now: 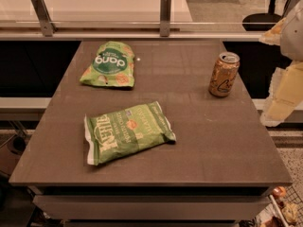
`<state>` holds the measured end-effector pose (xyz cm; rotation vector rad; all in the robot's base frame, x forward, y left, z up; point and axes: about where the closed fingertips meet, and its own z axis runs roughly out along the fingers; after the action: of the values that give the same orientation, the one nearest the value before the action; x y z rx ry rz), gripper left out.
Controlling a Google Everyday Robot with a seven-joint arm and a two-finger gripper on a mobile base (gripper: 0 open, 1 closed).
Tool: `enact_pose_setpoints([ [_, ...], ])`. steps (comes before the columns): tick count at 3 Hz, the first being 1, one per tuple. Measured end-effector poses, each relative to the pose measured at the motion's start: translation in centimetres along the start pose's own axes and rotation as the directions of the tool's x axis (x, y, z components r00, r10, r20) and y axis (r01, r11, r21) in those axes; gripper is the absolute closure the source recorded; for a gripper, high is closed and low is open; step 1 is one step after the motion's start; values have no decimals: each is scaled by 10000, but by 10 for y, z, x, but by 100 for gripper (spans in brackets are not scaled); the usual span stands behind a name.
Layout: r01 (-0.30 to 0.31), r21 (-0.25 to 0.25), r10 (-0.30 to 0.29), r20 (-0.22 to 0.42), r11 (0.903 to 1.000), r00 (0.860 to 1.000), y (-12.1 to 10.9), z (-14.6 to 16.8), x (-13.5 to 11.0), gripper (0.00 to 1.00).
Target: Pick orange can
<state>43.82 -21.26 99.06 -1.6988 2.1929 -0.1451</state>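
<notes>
The orange can [224, 74] stands upright on the right side of the dark grey table [203, 141], near its right edge. It is orange-gold with a silver top, a pull tab and dark curly script on its side. My gripper [283, 96] shows as a pale yellow-white shape at the right edge of the view, to the right of the can, off the table's side and apart from the can. It holds nothing that I can see.
Two green snack bags lie on the table: one [109, 64] at the back left, one [127, 132] left of the front middle. A glass rail with metal posts [165, 14] runs behind the table. An office chair [265, 13] stands at the back right.
</notes>
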Motion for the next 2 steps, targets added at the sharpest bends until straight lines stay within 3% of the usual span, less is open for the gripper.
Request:
enact_pose_setpoints([
  [1,-63,160,61,135,9999,9999,-3,-1,0,0],
  [2,-316,659,286,460,9973,9985,-19,-2,4,0],
])
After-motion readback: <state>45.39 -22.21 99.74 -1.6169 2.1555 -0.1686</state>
